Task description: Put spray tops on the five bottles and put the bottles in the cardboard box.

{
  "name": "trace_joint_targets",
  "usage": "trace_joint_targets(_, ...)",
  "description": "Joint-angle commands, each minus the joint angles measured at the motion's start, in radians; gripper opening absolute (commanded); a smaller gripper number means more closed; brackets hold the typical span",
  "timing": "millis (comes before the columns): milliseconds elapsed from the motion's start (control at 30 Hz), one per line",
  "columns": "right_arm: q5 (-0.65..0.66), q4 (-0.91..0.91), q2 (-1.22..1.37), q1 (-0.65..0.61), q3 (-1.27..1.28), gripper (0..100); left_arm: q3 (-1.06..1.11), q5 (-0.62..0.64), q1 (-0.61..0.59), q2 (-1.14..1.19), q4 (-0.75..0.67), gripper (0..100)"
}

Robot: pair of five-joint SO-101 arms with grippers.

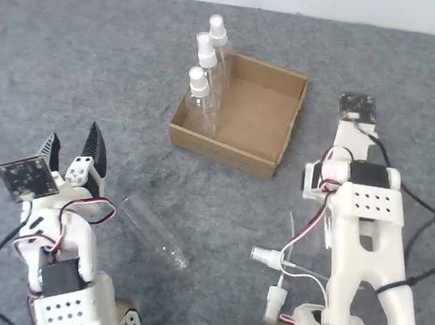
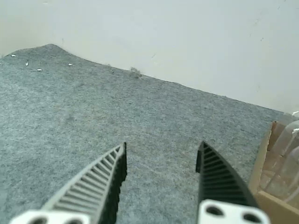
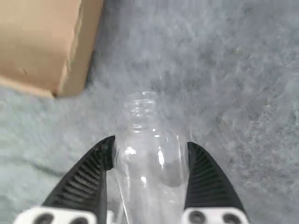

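Observation:
The cardboard box (image 1: 287, 120) stands at the middle back, with three clear bottles (image 1: 203, 88) wearing white spray tops upright along its left wall. A topless clear bottle (image 1: 152, 230) lies on the carpet in front of it. Two loose spray tops (image 1: 264, 256) (image 1: 276, 297) lie near the right arm's base. My right gripper (image 3: 149, 144) is shut on another topless clear bottle (image 3: 142, 112), its open neck pointing away, close to a box corner (image 3: 70, 51). At the front left my left gripper (image 1: 74, 136) (image 2: 163, 147) stands open and holds nothing.
Grey carpet covers the table up to a pale wall (image 2: 187, 42). The right arm (image 1: 364, 206) stretches along the box's right side with cables trailing beside it. The box edge (image 2: 264, 186) and its bottles (image 2: 285, 154) sit off to one side of the left gripper.

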Motion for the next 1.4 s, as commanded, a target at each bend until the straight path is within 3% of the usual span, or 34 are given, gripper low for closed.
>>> trace_joint_targets(0,-0.133,-0.088,-0.013,-0.044,-0.081,5.4,-0.010,-0.011,0.008,-0.017,-0.035,23)
trace_joint_targets(133,-0.193,-0.176,-0.013,-0.054,-0.075,0.2,-0.010,-0.011,0.008,-0.017,-0.035,23)
trace_joint_targets(467,-0.201,-0.185,-0.016,0.004,-0.055,0.6,-0.010,-0.011,0.008,-0.017,-0.035,23)
trace_joint_targets(667,-0.201,-0.194,-0.163,0.048,0.041,0.6,-0.010,-0.011,0.009,-0.017,-0.035,23)
trace_joint_targets(900,-0.201,-0.409,-0.326,0.058,0.270,0.6,-0.010,-0.012,0.044,-0.017,-0.031,23)
trace_joint_targets(1033,-0.247,-0.432,-0.377,0.065,0.318,0.6,-0.015,-0.012,0.048,-0.017,-0.031,23)
trace_joint_targets(1233,-0.339,-0.441,-0.430,0.185,0.354,0.6,-0.058,-0.012,0.110,-0.017,-0.020,23)
trace_joint_targets(1367,-0.405,-0.441,-0.437,0.263,0.354,0.6,-0.171,-0.032,0.207,-0.017,0.092,23)
